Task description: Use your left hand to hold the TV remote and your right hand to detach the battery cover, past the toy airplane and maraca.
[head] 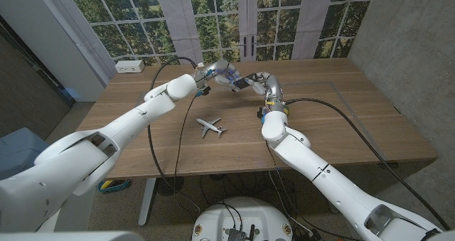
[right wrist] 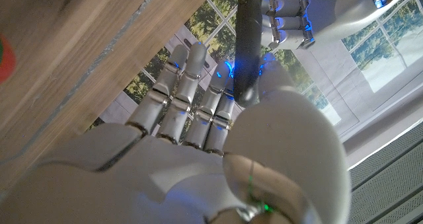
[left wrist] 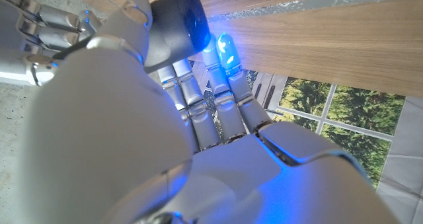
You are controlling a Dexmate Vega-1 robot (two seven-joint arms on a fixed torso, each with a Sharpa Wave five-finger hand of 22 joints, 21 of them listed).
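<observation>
Both hands meet above the far middle of the table. The TV remote (head: pixel 240 83), dark and slim, is held in the air between them. My left hand (head: pixel 217 72) grips one end; in the left wrist view that rounded dark end (left wrist: pixel 175 22) sits above its fingers (left wrist: pixel 218 98). My right hand (head: pixel 260 83) grips the other end; in the right wrist view the remote (right wrist: pixel 248 45) runs between thumb and fingers (right wrist: pixel 188 98), with my left hand (right wrist: pixel 291 16) at its far end. The battery cover cannot be made out. The white toy airplane (head: pixel 210 126) lies on the table in front of the hands.
The small dark thing (head: pixel 260 112) by my right wrist is its camera, and a red and green thing (right wrist: pixel 2 55) shows at the table's side, perhaps the maraca. A white power strip (head: pixel 130 66) lies at the far left. Black cables (head: pixel 153 127) cross the wooden table (head: pixel 341 113).
</observation>
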